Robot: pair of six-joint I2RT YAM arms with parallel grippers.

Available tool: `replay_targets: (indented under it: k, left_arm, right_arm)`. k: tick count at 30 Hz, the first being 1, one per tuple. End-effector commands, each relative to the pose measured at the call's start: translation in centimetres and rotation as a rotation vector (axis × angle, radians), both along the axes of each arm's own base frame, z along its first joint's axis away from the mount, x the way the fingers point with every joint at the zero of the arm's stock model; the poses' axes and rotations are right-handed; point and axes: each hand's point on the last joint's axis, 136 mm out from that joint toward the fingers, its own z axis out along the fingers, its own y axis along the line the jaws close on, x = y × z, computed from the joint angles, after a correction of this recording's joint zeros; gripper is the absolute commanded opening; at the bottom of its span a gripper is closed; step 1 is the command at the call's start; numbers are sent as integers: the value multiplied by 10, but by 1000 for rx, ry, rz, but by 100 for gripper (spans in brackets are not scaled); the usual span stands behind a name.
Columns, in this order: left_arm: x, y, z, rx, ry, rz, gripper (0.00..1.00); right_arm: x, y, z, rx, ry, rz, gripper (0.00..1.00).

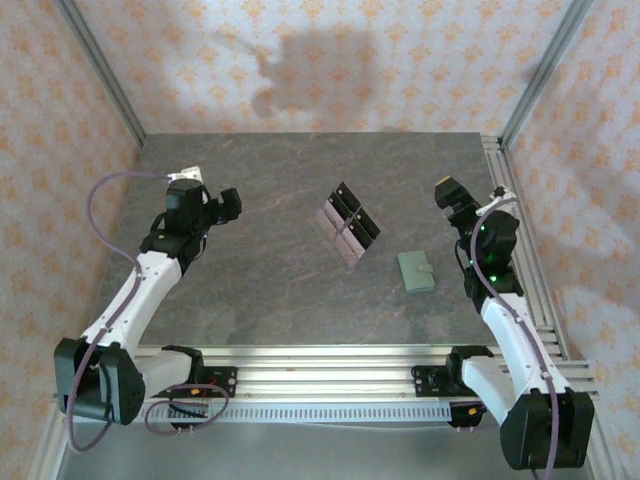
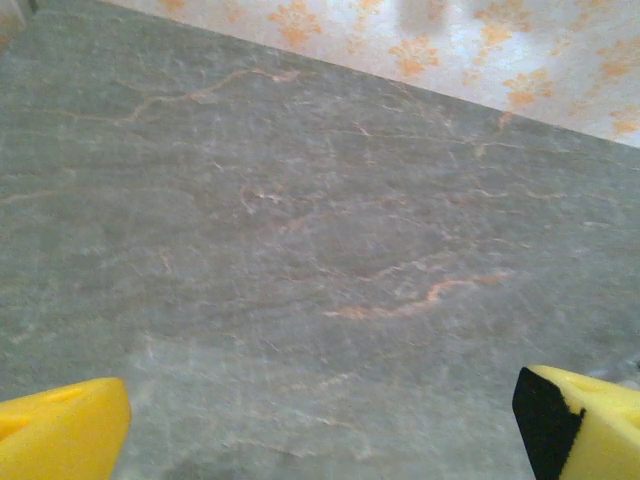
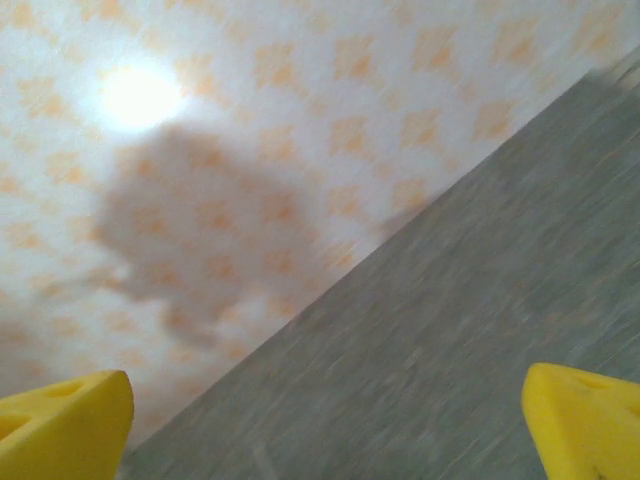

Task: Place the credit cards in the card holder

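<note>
While both arms hang above the table point(image 1: 270, 300), nothing is held. The cards point(image 1: 349, 224) lie flat near the table's middle in a tight, slanted cluster, black ones and mauve ones edge to edge or overlapping; how many there are cannot be told. The holder point(image 1: 417, 271) lies closed and flat just to the right of the cluster and nearer the arms, apart from the cards, with its small tab on the right edge.

The left gripper point(image 1: 230, 204) is over bare table on the left, well apart from the cards. In its wrist view its yellow fingers point(image 2: 60, 435) stand wide, with only veined grey surface between them.

The right gripper point(image 1: 447, 192) is near the table's right edge, beyond the holder and not touching it. Its wrist view, blurred, shows the fingers point(image 3: 585, 415) spread wide, facing the patterned wall point(image 3: 300, 120) and a slant of table.
</note>
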Motion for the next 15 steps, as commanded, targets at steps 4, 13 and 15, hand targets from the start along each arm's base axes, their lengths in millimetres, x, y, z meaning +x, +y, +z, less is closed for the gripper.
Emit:
replay_targets:
  k: [4,13,15]
  left_arm:
    - [-41,-48,-10,-92,108,-101,100]
    - [-46,-95,-42,-111,195,-165,100]
    - [-44,-102,-51,-97,225,-168,100]
  right_arm:
    - [-27,74,-44,79,353,346,86]
    - [-51,114,-125,-241,736,436,76]
    - [-56,120,-141,-309,778,435,75]
